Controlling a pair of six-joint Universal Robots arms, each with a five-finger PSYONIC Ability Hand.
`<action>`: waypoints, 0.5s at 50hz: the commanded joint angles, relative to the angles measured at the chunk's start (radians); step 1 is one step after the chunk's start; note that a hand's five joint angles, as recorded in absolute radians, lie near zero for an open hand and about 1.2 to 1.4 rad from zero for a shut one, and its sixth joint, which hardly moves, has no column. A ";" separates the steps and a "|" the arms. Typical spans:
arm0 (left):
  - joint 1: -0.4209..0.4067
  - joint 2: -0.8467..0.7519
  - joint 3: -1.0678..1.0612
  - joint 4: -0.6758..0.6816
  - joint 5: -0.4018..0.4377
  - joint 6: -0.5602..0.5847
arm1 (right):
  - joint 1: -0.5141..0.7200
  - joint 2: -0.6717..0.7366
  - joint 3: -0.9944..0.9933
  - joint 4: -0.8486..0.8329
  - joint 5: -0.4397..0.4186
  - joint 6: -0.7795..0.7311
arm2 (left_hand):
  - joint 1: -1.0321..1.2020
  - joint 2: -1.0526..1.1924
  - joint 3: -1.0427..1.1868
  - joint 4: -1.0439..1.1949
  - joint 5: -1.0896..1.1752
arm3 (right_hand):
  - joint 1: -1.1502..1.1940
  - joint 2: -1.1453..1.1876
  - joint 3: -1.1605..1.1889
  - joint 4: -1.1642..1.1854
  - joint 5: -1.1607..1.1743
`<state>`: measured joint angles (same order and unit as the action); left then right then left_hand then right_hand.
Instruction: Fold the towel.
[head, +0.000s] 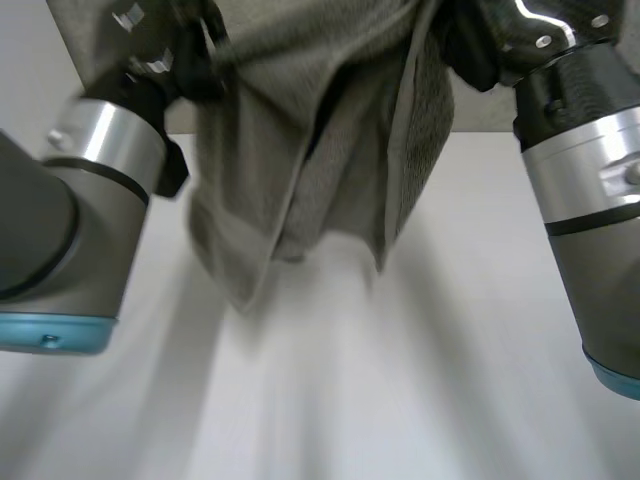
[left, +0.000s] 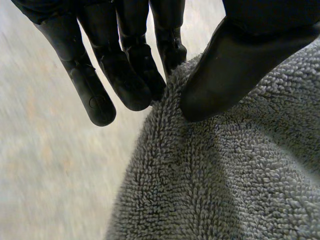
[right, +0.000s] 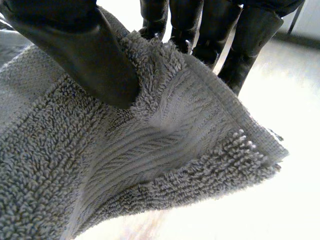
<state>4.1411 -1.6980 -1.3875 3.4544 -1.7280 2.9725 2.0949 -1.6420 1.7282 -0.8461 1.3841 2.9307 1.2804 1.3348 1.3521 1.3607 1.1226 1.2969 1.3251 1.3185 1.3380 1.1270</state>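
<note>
You have one towel (head: 320, 150) here, a grey fluffy one. You have one white table (head: 330, 380). You can count two robot arms: the left arm (head: 60, 220) and the right arm (head: 590, 200). Each arm ends in one black hand, so that makes two hands: the left hand (left: 127, 75) and the right hand (right: 85, 60). Both hands pinch that one towel.

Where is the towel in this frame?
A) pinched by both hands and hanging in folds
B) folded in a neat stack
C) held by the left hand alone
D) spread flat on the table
A: the left hand and the right hand each pinch the towel between thumb and fingers, and it hangs bunched between the arms.
</note>
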 joint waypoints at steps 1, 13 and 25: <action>0.062 0.061 -0.096 0.112 0.011 0.014 | -0.036 0.028 0.054 -0.026 -0.146 -0.027 | 0.116 0.061 0.044 0.036 0.099 | 0.099 0.071 0.078 0.058 0.095; 0.178 -0.089 -0.310 -0.010 0.299 0.065 | -0.101 0.283 -0.048 0.862 -0.297 -0.451 | 0.116 0.061 0.044 0.036 0.099 | 0.086 0.058 0.064 0.045 0.081; 0.237 -0.238 -0.292 -0.187 0.415 0.195 | -0.091 0.354 -0.042 1.042 -0.292 -0.524 | -0.597 -0.652 -0.669 -0.677 -0.614 | -0.951 -0.979 -0.972 -0.992 -0.955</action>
<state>4.3482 -1.8974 -1.7119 3.3194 -1.3131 3.1198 2.0010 -1.2851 1.6731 0.2279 1.0882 2.3422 1.0339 1.0164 1.0263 1.0148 0.8745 0.4287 0.4179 0.4233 0.4293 0.2161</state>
